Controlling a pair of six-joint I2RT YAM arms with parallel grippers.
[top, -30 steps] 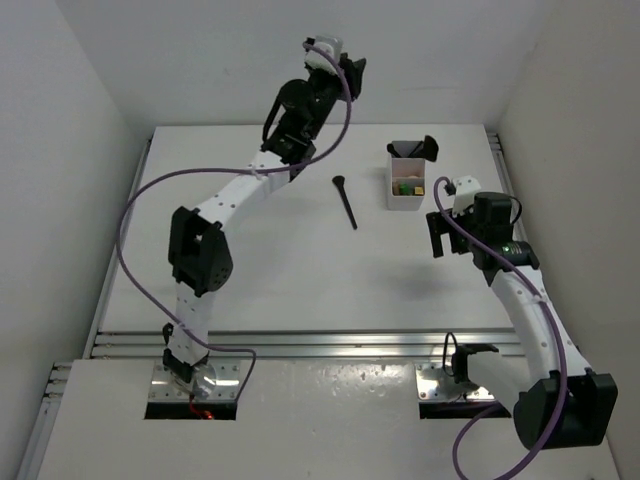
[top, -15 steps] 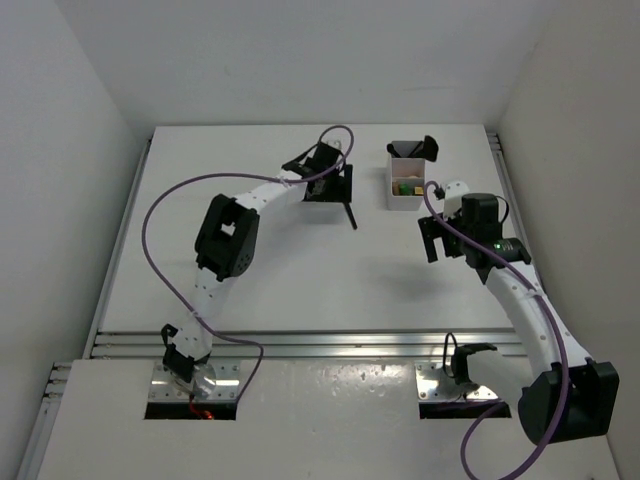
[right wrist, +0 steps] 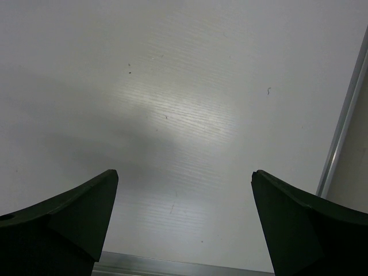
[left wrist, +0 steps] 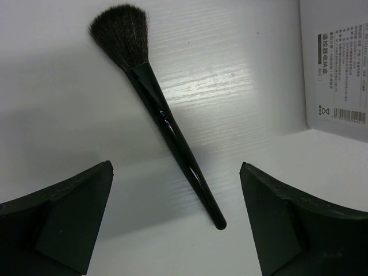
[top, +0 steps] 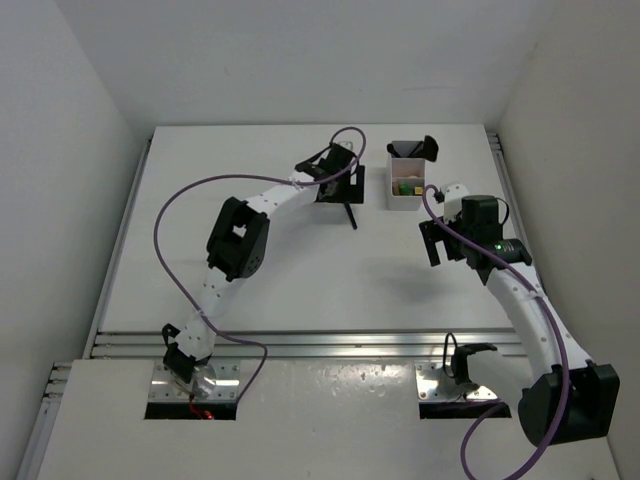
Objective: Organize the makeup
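A black makeup brush (left wrist: 164, 112) lies flat on the white table, its fluffy head (left wrist: 119, 31) away from the wrist camera and its handle tip toward it. My left gripper (left wrist: 176, 167) hangs low over it, open, with the handle between the two fingers and untouched. From above, only the brush's handle end (top: 351, 216) pokes out beneath the left gripper (top: 338, 190). The white box (top: 404, 196) just to the right holds green and yellow-brown tubes (top: 404, 186) and a dark fan-shaped brush (top: 424, 149). My right gripper (top: 435, 240) is open and empty over bare table.
The box's labelled side wall (left wrist: 336, 69) stands close to the right of my left fingers. In the right wrist view my right gripper (right wrist: 184, 172) faces bare table, with a metal rail (right wrist: 345, 115) along the table's right edge. White walls close in the back and sides.
The left arm has swung down from high at the back wall to the brush on the table, and its jaws have opened wide. The right arm barely moved.
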